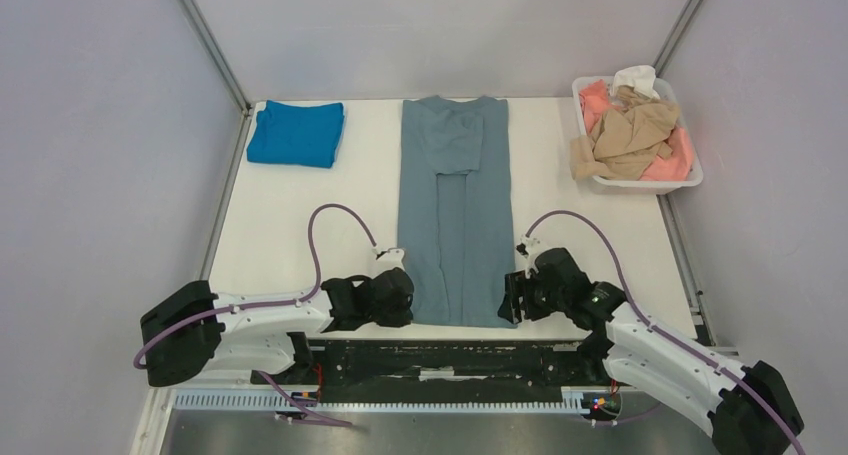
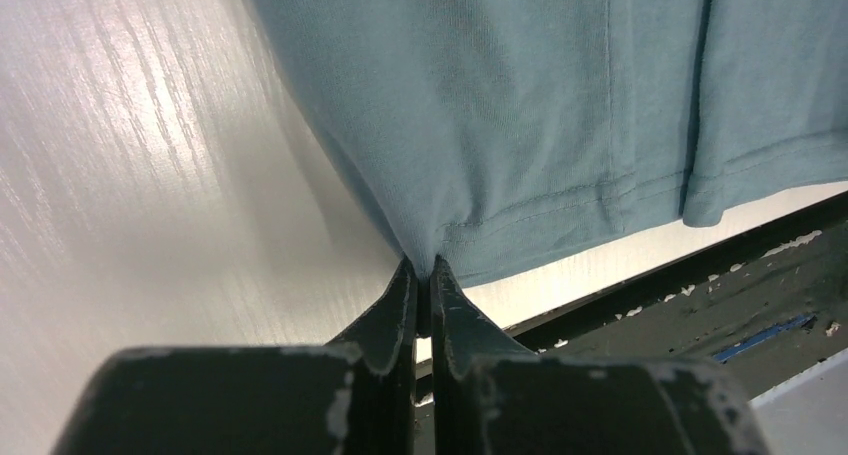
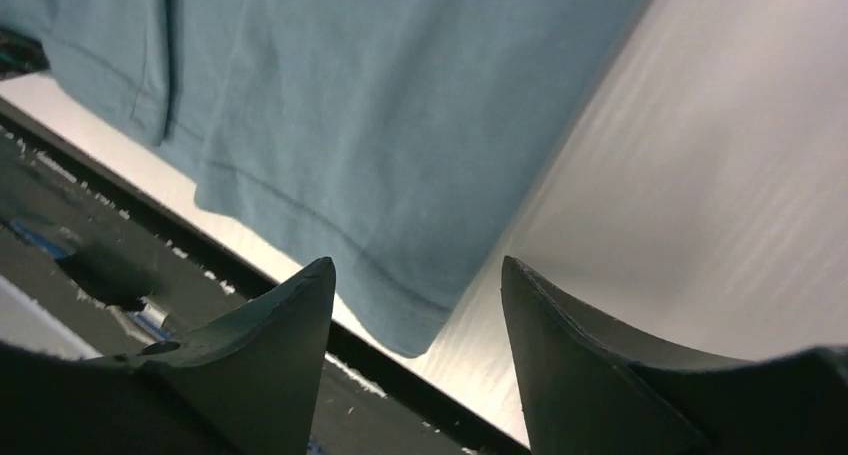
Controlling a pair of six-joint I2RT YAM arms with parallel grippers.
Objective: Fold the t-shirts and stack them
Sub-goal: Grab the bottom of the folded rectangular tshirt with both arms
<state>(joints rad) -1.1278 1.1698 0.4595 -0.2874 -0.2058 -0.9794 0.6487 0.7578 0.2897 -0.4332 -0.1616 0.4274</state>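
Observation:
A dusty grey-blue t-shirt lies in the middle of the table as a long strip, sides folded in, collar at the far end. My left gripper is shut on its near left hem corner, with the cloth pinched between the fingertips. My right gripper is open and empty; the near right hem corner lies flat on the table between its spread fingers. A bright blue t-shirt lies folded at the far left.
A white plastic tub at the far right holds crumpled tan, salmon-pink and white shirts. A black rail runs along the table's near edge, just in front of the hem. Grey walls enclose the table.

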